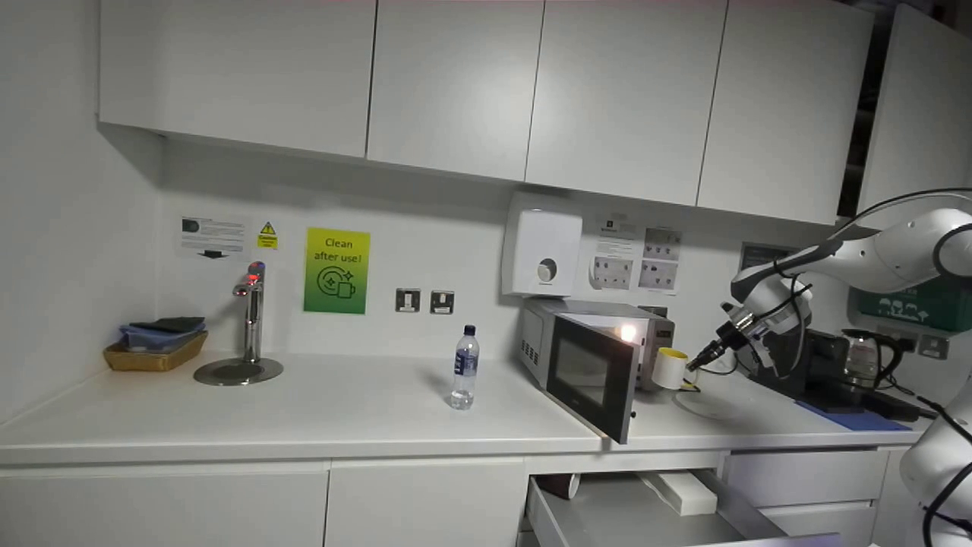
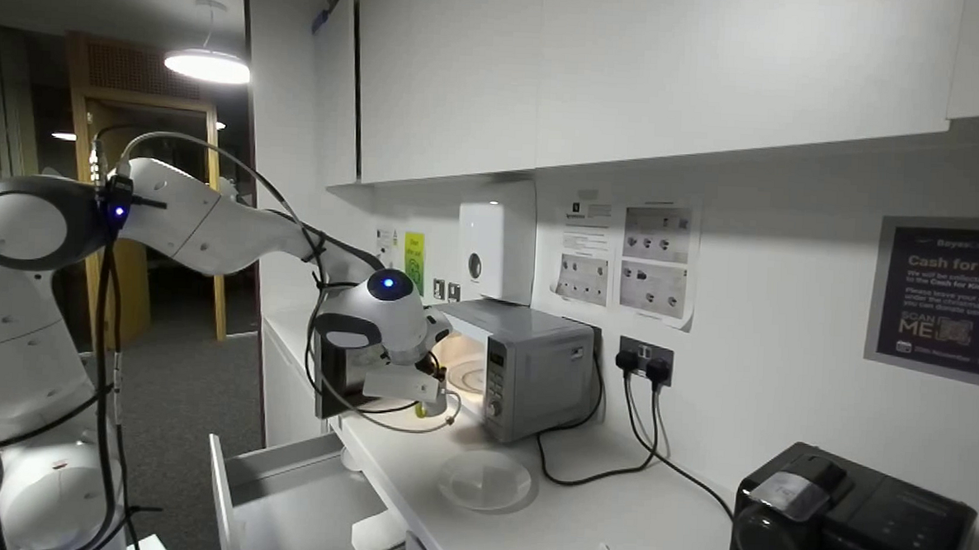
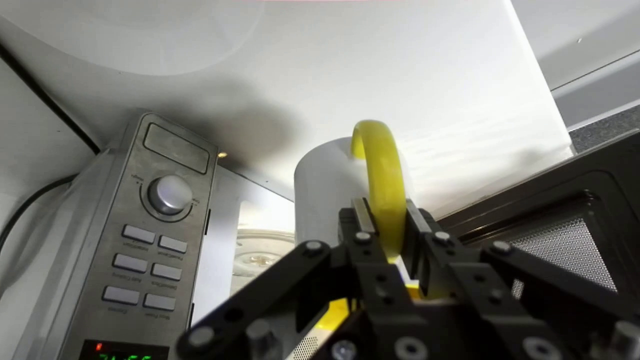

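My gripper is shut on the yellow handle of a white mug, with one finger on each side of it. The mug has a yellow inside and hangs roughly upright above the counter, in front of the microwave. Its black door stands open, and the lit inside shows a glass turntable in the wrist view. The control panel lies left of the mug there, with the door to the right. In an exterior view my wrist hides most of the mug.
A clear round plate lies on the counter beside the microwave. Below, a drawer is pulled out with a white box in it. A water bottle, a tap and a black coffee machine stand farther off.
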`<state>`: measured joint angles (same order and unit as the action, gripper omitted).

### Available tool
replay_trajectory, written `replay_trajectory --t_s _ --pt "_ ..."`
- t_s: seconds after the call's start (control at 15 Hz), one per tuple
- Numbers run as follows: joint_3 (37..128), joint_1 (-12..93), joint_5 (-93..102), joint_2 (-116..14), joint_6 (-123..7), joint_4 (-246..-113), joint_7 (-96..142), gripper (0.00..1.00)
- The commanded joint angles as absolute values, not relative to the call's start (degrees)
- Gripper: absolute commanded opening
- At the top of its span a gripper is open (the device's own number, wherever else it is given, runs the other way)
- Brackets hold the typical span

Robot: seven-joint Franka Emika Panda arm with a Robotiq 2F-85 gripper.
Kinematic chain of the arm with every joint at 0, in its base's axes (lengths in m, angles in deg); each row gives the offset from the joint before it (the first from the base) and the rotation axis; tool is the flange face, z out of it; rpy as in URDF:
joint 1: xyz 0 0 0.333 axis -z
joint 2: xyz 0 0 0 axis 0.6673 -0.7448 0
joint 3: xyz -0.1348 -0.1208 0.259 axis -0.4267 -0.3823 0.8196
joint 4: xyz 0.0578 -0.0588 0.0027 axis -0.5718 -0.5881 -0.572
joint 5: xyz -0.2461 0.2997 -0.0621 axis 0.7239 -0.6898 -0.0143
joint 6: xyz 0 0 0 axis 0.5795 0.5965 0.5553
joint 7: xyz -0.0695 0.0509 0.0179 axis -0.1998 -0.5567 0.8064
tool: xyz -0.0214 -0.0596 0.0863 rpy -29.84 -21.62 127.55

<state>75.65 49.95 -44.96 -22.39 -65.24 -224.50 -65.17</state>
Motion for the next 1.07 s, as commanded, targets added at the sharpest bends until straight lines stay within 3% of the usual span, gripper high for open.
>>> replay_trajectory --t_s 0.0,1.0 --pt "75.7 48.6 -46.8 -22.9 -69.7 -225.2 -62.8 0.04" --pt "82.4 43.9 -53.1 -27.9 -86.8 -225.2 -50.6 0.04"
